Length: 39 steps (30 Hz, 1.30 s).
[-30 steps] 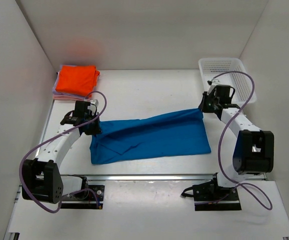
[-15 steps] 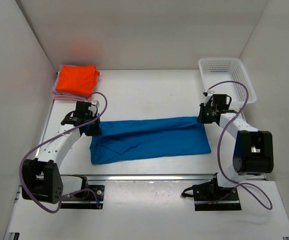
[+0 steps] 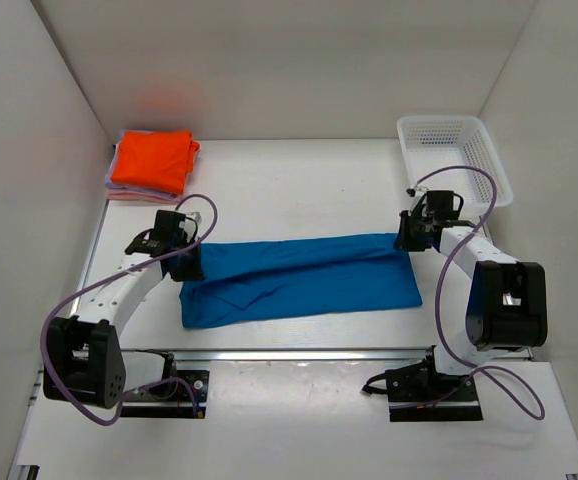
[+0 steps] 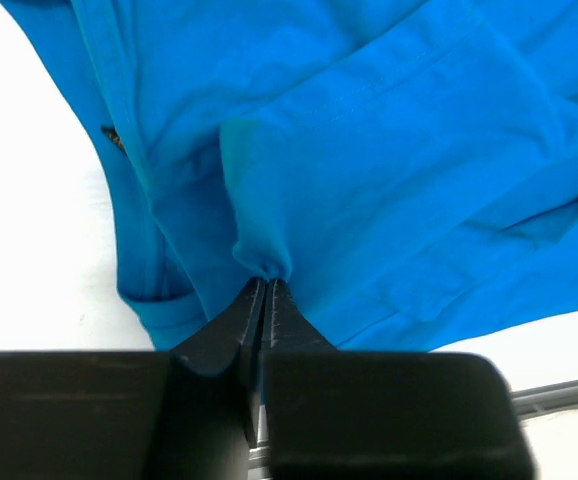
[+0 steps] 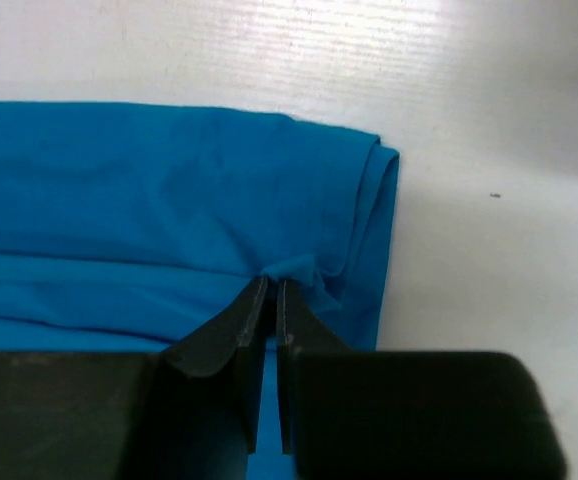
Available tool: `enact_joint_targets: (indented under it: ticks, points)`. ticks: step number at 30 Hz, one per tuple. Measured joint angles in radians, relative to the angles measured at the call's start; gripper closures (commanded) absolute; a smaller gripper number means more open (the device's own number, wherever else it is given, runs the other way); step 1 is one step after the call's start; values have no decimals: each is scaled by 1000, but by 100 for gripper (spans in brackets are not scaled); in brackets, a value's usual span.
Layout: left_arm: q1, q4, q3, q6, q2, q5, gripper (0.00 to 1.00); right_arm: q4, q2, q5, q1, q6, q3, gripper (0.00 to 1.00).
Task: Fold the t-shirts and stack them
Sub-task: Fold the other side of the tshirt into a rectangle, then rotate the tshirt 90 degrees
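Note:
A bright blue t-shirt (image 3: 309,275) lies in a long folded strip across the middle of the table. My left gripper (image 3: 191,262) sits at its left end, and in the left wrist view the gripper (image 4: 264,281) is shut on a pinched fold of the blue t-shirt (image 4: 389,150). My right gripper (image 3: 406,240) sits at the strip's far right corner. The right wrist view shows that gripper (image 5: 272,281) shut on the blue t-shirt (image 5: 149,190) near its folded edge. A folded orange t-shirt (image 3: 151,160) tops a stack at the back left, with pale pink t-shirts (image 3: 117,190) under it.
A white mesh basket (image 3: 439,122) stands at the back right, close behind the right arm. White walls enclose the table on the left, back and right. A metal rail (image 3: 299,353) runs along the near edge between the arm bases.
My right gripper has come toward the near side with the shirt's right corner, flattening the raised fold into a strip. The left gripper shifted slightly and still pinches the cloth.

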<state>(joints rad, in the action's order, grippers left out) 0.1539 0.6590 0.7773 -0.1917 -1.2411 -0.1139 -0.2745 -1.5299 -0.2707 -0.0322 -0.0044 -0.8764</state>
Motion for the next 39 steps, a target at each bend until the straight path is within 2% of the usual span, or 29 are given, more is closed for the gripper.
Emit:
enact_joint_targets:
  ticks: [1,6,8,9,12,17,18,20,21,23,26,32,39]
  points:
    - [0,2,-6,1,2,2,82,-8,0,0,2,0,0,92]
    - [-7,6,-14,-6,35,19,72,-63,41,0,11,14,56,57]
    - [-13,3,-14,-10,53,28,67,-104,89,2,10,29,90,48]
    - [-15,1,-13,-13,62,32,62,-126,115,5,10,35,104,46]
    - [-16,-2,-8,-29,73,45,60,-163,168,9,0,39,114,45]
    - [6,-10,-6,-65,84,45,64,-161,181,19,-7,38,95,48]
    - [22,-11,-6,-75,83,47,65,-159,172,18,-5,38,81,51]
    - [74,-24,-6,-104,73,50,66,-155,142,14,7,35,42,59]
    - [111,-40,-6,-121,61,55,68,-148,119,13,19,35,13,71]
    - [171,-71,-6,-158,26,54,70,-135,69,8,43,28,-44,87]
    - [227,-132,-17,-208,-44,47,71,-112,-26,1,73,29,-130,100]
    - [266,-200,-36,-272,-208,67,73,-114,-196,0,78,59,-204,100]
    - [276,-227,60,-279,-340,76,73,-154,-248,51,43,152,-193,100]
